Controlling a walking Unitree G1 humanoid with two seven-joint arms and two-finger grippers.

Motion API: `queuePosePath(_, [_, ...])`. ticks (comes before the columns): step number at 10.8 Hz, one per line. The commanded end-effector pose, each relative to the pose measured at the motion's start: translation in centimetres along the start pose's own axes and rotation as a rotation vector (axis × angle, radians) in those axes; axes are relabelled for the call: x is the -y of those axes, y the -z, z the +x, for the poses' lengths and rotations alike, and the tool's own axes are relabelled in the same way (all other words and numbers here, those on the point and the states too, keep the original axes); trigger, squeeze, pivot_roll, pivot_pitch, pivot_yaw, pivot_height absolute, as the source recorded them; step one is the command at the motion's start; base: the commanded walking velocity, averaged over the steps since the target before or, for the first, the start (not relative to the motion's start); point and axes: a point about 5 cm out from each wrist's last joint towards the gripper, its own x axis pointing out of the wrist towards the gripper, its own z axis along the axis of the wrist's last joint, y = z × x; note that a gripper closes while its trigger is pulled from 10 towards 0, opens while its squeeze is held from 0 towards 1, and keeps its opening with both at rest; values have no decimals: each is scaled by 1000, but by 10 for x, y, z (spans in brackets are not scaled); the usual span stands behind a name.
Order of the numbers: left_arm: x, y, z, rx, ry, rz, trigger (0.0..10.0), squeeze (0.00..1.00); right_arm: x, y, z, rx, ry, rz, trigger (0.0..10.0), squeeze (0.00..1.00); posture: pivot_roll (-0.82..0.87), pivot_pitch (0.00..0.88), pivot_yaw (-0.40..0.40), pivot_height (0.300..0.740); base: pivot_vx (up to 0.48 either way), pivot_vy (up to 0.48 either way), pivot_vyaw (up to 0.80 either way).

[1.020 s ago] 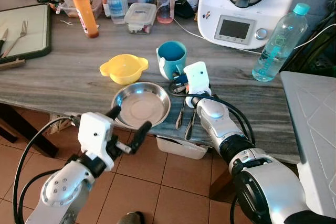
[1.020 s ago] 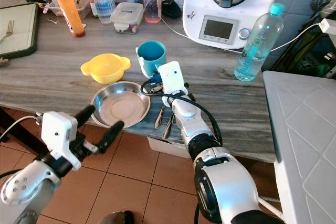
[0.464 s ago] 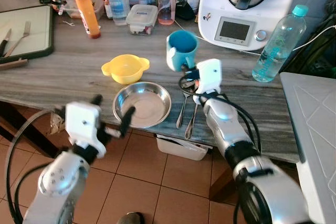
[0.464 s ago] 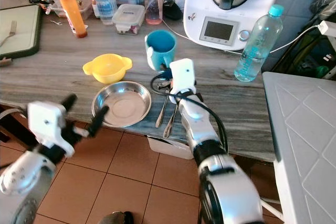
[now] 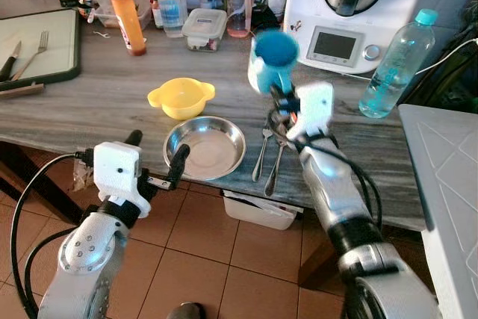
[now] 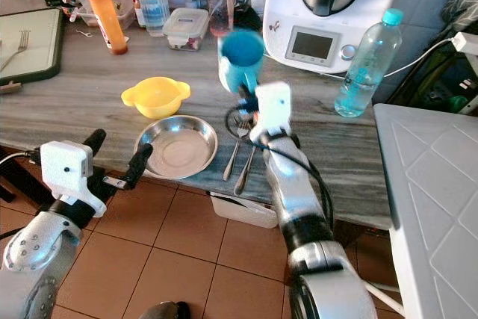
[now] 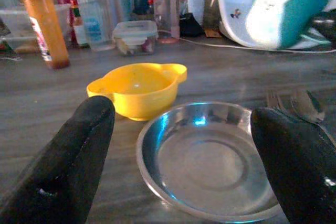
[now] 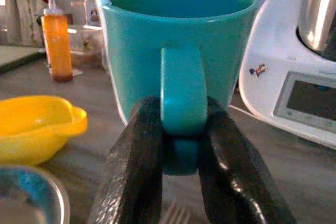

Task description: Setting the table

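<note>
Here the right claw [image 8: 178, 156] pinches the teal mug [image 8: 176, 40] by its handle, mug upright above its 2 fingers.

Grey wooden table [image 5: 89, 102], steel plate [image 5: 205, 147], yellow bowl [image 5: 181, 97]

On the bench [image 5: 89, 102], the plate [image 5: 205, 147] sits at the front edge with the bowl [image 5: 181, 97] just behind it and the cutlery [image 5: 267, 158] just to its right. The mug [image 5: 272, 60] hangs above the bench in the right pincer [image 8: 178, 145], in front of the kitchen machine [image 5: 351, 13]; the left pincer [image 5: 155, 160] hovers before the plate.
</note>
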Motion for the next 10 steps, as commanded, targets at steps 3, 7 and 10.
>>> queuePosePath(3, [-6,-4,-8,19,-18,29,10000,0,12,-19,-15,41,34,-17,10000,0,171,57,-2,740,0,0,0])
queuePosePath(7, [-6,-2,-4,20,24,36,10000,0,21,-17,-33,-5,70,-35,10000,0,148,52,13,740,0,0,0])
queuePosePath(10, [-4,-1,-5,17,35,33,10000,0,18,-19,-35,-14,62,-32,10000,0,149,51,13,740,166,0,0])
